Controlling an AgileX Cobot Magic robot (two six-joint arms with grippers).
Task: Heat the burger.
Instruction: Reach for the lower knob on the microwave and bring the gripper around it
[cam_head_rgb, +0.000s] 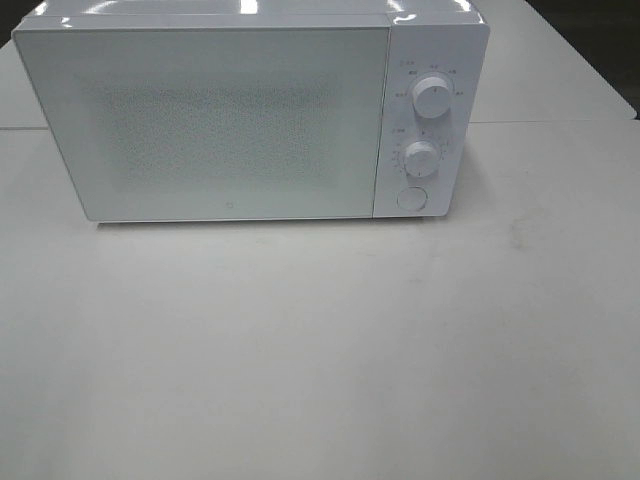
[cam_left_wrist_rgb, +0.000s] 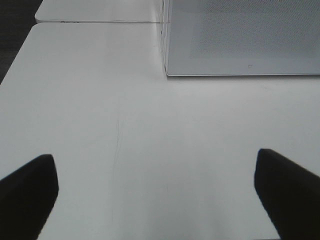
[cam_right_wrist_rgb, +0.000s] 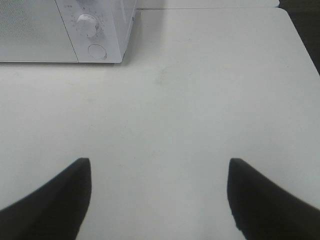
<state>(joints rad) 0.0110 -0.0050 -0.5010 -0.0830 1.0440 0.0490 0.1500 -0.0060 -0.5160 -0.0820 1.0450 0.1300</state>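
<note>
Microwave oven (cam_head_rgb: 230, 120) at far side of bench (cam_head_rgb: 320, 350): sole obstacle. Door (cam_head_rgb: 200, 125) shut, flat, barring way into cavity. Control panel (cam_head_rgb: 462, 130) at oven's right end: upper knob (cam_head_rgb: 432, 96) and lower knob (cam_head_rgb: 421, 157) stick out, round button (cam_head_rgb: 412, 198) below. Bench in front of oven open across full width. Narrow open strip left of oven, wider strip right of it. Left tool (cam_left_wrist_rgb: 153, 155) and right tool (cam_right_wrist_rgb: 159, 161) over bare bench, fingers spread wide, well apart from oven front.
</note>
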